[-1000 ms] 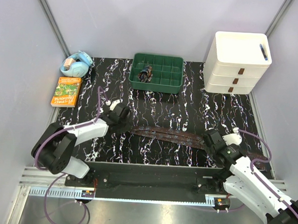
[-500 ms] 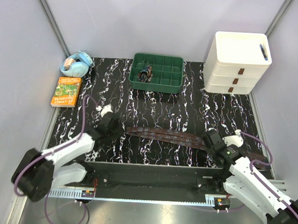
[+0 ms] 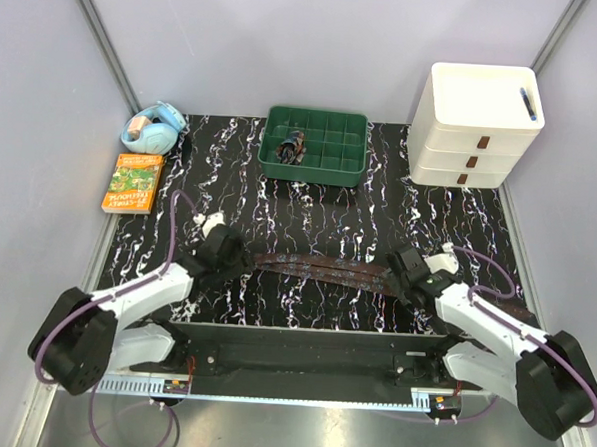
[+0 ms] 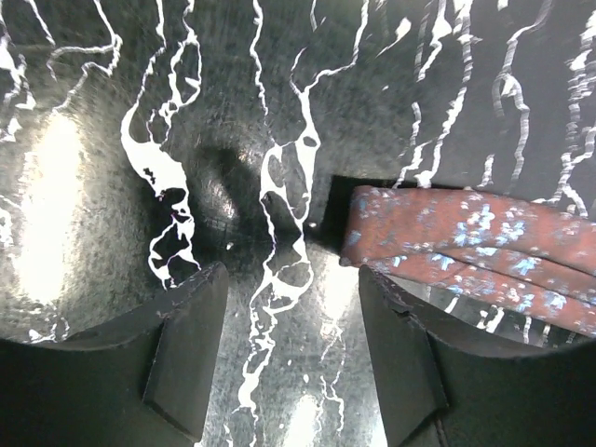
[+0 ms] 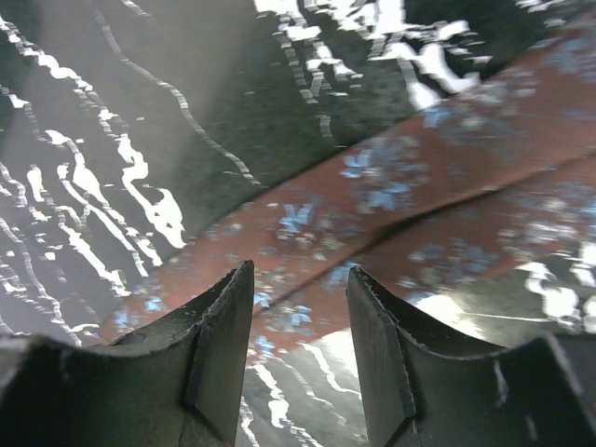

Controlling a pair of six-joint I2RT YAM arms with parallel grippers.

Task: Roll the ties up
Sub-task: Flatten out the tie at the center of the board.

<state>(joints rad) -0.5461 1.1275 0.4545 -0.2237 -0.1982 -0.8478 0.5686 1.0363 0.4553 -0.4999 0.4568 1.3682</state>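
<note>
ties of reddish-brown cloth with a fine pale blue pattern [image 3: 321, 268] lie stretched flat across the near part of the black, white-veined table top [image 3: 329, 210], between the two pincers. the left gripper [image 3: 227, 252] sits at their left end, fingers wide apart and holding nothing. its wrist view shows the blunt end just ahead of one finger, outside the gap. the right gripper [image 3: 404, 265] is low over the other end, fingers slightly parted, with cloth visible beyond the gap, unclamped.

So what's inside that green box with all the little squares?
The green plastic divided tray holds one small dark bundle near its left end, too small to identify. Its near wall hides part of the front compartments.
</note>
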